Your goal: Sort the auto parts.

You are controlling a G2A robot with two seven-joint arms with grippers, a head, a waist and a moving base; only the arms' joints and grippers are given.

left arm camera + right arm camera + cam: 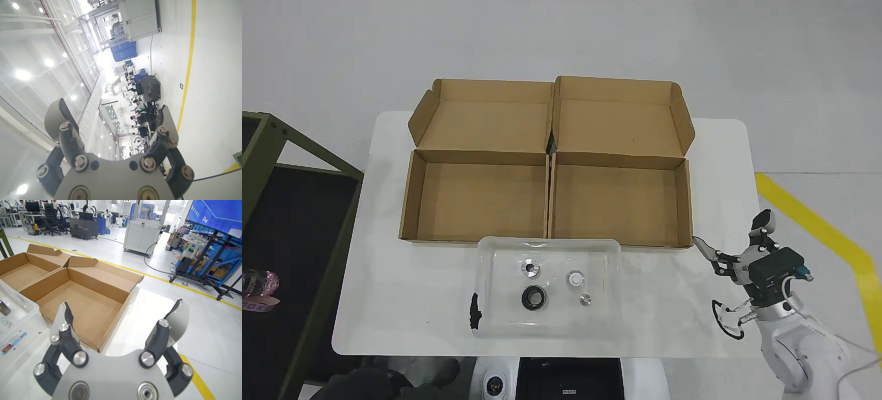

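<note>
A clear plastic tray (492,255) sits at the table's front middle. In it lie a black ring (533,297), a round metal part (529,267), a white part (575,279) and a small metal piece (585,299). A black part (475,310) lies against the tray's left outer wall. Behind the tray stand two open cardboard boxes, the left one (474,200) and the right one (617,203), both with nothing inside. My right gripper (732,238) (122,303) hovers open at the table's right edge, beside the right box (85,298). My left gripper (113,104) is open, holds nothing and points up into the room.
The white table (722,300) has bare surface to the right of the tray and boxes. A dark green frame (282,160) stands off the table's left side. Both box lids are folded back toward the far edge.
</note>
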